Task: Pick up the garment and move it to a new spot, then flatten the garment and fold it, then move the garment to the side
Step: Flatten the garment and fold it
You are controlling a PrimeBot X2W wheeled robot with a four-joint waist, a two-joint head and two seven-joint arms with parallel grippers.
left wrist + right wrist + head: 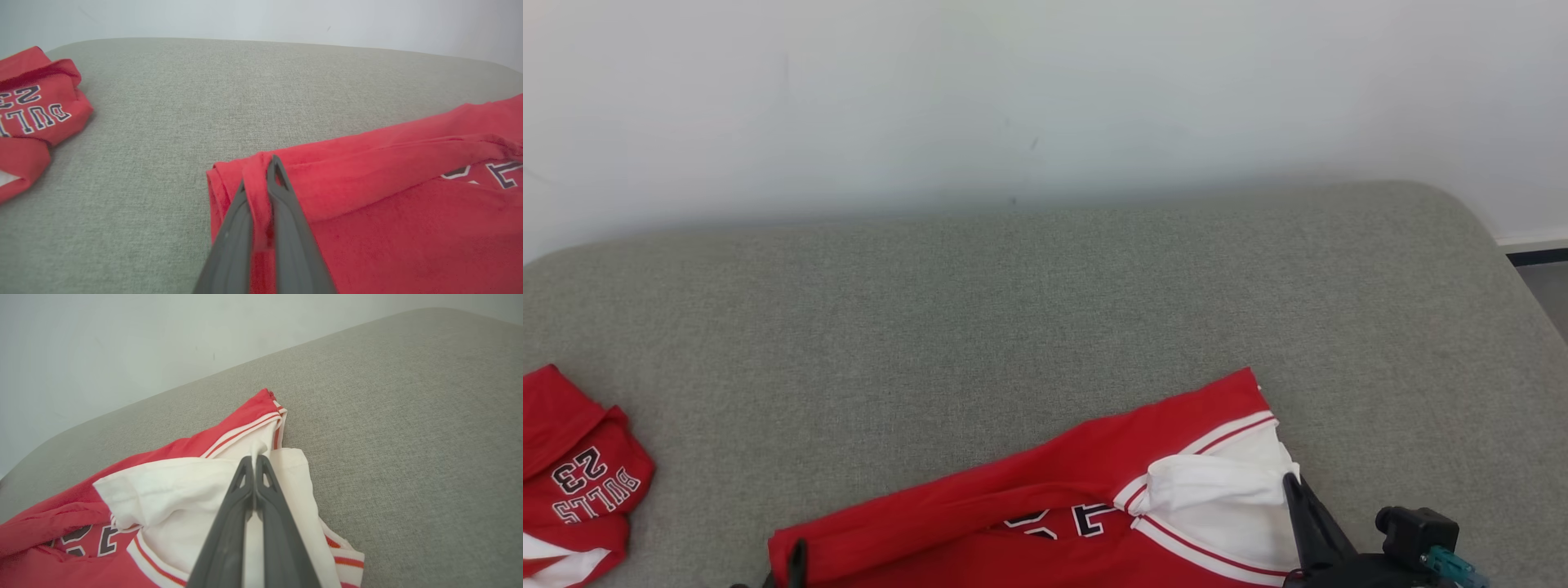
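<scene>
The garment (1045, 482) is red with a white side panel and dark lettering. It lies partly folded near the front edge of the grey cushion (1045, 310). My left gripper (796, 555) sits at the garment's left corner. In the left wrist view, the left gripper (265, 173) is shut on a fold of the red garment (388, 163). My right gripper (1293, 483) is at the garment's right end. In the right wrist view, the right gripper (254, 460) is shut on the garment's white panel (171, 486).
A second red garment (572, 482) marked BULLS 23 lies crumpled at the cushion's left edge, also seen as the second red garment (36, 106). A pale wall (1045, 98) stands behind the cushion. The cushion's rounded right edge drops to the floor (1543, 286).
</scene>
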